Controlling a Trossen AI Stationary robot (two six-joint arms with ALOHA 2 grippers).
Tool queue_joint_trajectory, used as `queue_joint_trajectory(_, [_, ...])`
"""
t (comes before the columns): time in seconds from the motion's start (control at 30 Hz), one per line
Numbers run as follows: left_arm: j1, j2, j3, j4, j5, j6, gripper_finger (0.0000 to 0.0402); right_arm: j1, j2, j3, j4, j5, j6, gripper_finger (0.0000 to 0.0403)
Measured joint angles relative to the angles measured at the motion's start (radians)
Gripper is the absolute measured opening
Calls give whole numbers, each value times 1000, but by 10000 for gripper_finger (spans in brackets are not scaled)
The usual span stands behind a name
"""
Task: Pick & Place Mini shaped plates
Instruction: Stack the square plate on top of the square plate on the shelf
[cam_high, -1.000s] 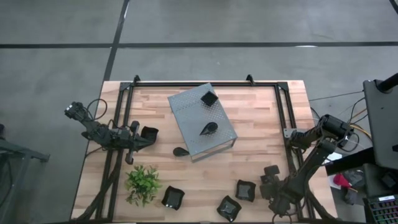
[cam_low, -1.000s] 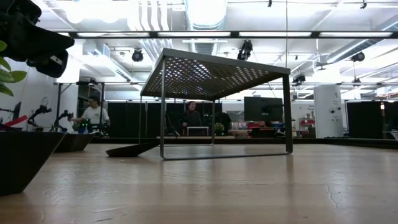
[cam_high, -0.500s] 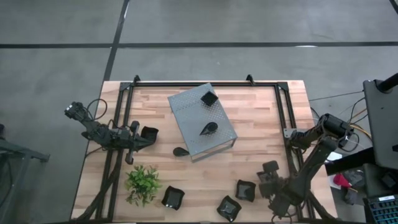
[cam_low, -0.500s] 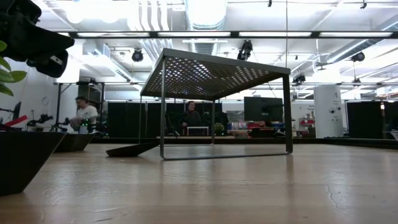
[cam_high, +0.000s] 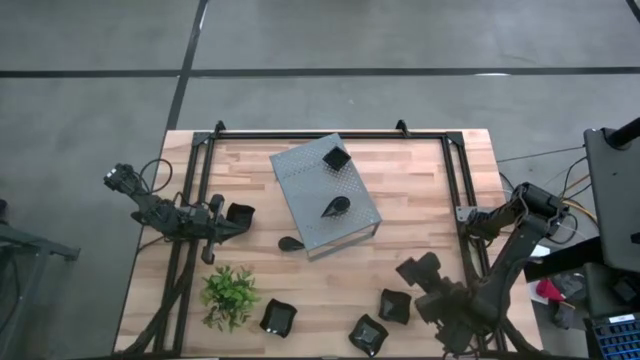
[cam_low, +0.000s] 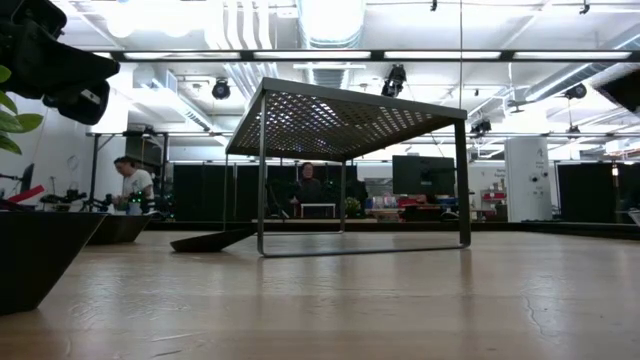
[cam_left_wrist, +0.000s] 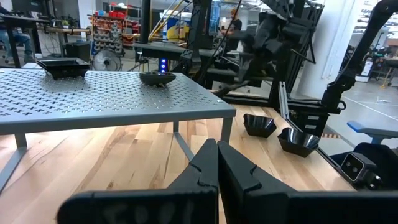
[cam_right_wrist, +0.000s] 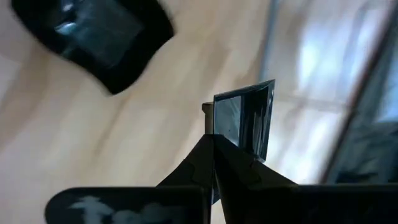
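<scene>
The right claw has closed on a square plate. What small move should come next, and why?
Probably carry it toward the grey perforated box. The right claw is shut on a square plate, already off the table, and two plates already sit on that box.

Wooden table: box, plant, plates

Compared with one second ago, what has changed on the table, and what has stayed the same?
The right gripper has closed on a square plate and carried it from the table's right edge toward the middle, away from the square plate beside it. The left gripper, the grey box with its two plates, and the plant have not moved.
</scene>
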Motion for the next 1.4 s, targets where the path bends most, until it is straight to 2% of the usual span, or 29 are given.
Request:
queue_joint_trajectory(0.3, [0,0,0,0,0,0,0,-22,-1,42,-14,322,-402,8])
queue_joint_trajectory(0.43, [0,0,0,0,0,0,0,-81,-5,56,-14,377,-458,8])
queue_joint_trajectory(0.9, [0,0,0,0,0,0,0,-367,-91,57,7,458,-726,8])
queue_joint_trajectory(1.13, [0,0,0,0,0,0,0,-506,-133,57,186,455,-988,8])
queue_joint_trajectory(1.23, [0,0,0,0,0,0,0,-563,-150,57,287,416,-1131,8])
queue_joint_trajectory(1.4, [0,0,0,0,0,0,0,-676,-174,57,456,273,-1319,8])
